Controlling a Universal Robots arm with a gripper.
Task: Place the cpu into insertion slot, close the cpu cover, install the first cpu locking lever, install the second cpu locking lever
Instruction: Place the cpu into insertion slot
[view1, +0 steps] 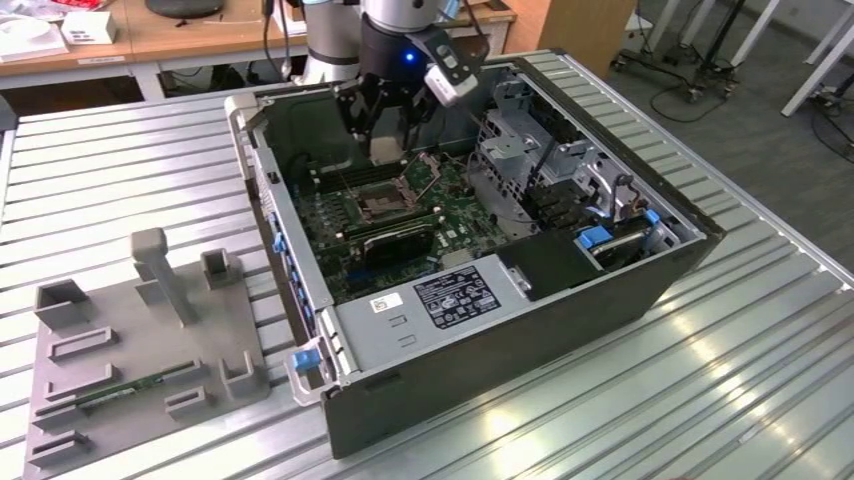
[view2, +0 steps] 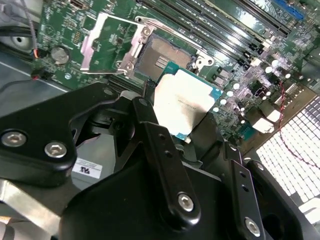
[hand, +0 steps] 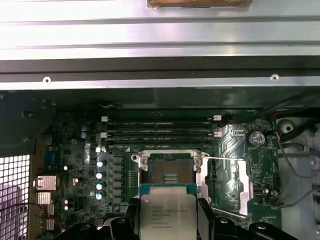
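My gripper (view1: 386, 135) hangs inside the open computer case, shut on the cpu (view1: 387, 148), a small square chip with a silvery-tan top. In both wrist views the cpu (view2: 184, 102) (hand: 167, 215) sits between the black fingers (view2: 150, 135) (hand: 205, 214), held above the green motherboard and just short of the insertion slot (view2: 162, 54) (hand: 170, 171). The slot (view1: 383, 206) is bare and dark inside. The cpu cover (view2: 106, 42) (hand: 235, 175) is flipped open beside the slot. A thin wire lever (hand: 222, 159) stands raised across it.
Long memory slots (hand: 159, 131) run beside the socket. A black ribbed heatsink (view1: 400, 240) and a metal drive cage (view1: 514, 150) crowd the board. The case wall (view1: 267, 190) rises at the exterior view's left. A grey fixture tray (view1: 134, 340) lies outside the case.
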